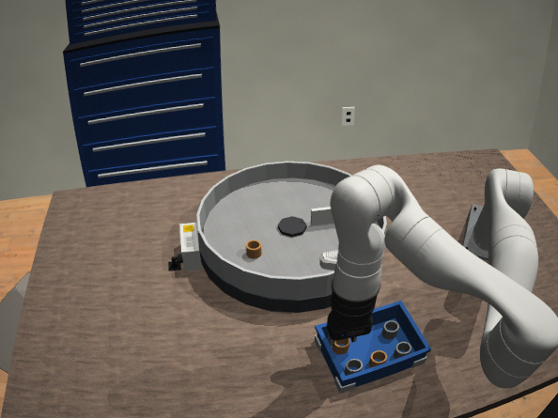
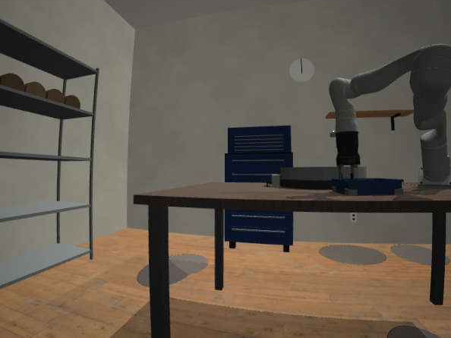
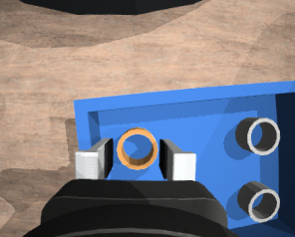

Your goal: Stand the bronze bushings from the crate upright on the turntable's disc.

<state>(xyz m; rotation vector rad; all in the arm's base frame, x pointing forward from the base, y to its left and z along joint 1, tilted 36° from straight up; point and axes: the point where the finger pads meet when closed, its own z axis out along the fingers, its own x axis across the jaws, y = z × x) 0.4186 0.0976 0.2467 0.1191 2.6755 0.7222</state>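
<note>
The gripper (image 3: 136, 159) hangs straight down into the blue crate (image 1: 409, 316), its jaws standing fairly wide with nothing clamped between them; a bronze bushing (image 3: 137, 148) stands upright on an open end between the 2 fingers, with a thin gap visible on each side in the wrist view, so the pads flank it without pressing it; in the top view the same bushing (image 1: 341, 346) peeks out just under the black gripper body (image 1: 352, 316), in the crate corner nearest the turntable; from the exterior view the fingertips (image 2: 340, 172) dip to about the crate's rim.

Beside it in the crate a 2nd bronze bushing (image 1: 378, 358) stands upright along the near wall; 3 steel bushings (image 1: 391, 329) also stand upright, 1 at the near corner (image 1: 354, 365) and 2 toward the far end (image 1: 403, 348); none of them touch 1 another.

Just beyond the crate sits the turntable (image 1: 244, 271) with its raised grey rim; 1 bronze bushing (image 1: 254, 249) already stands upright on the disc (image 1: 235, 220), well apart from the black hub (image 1: 292, 225) at the centre; farther back, against the wall, stands a blue drawer cabinet (image 1: 146, 93).
</note>
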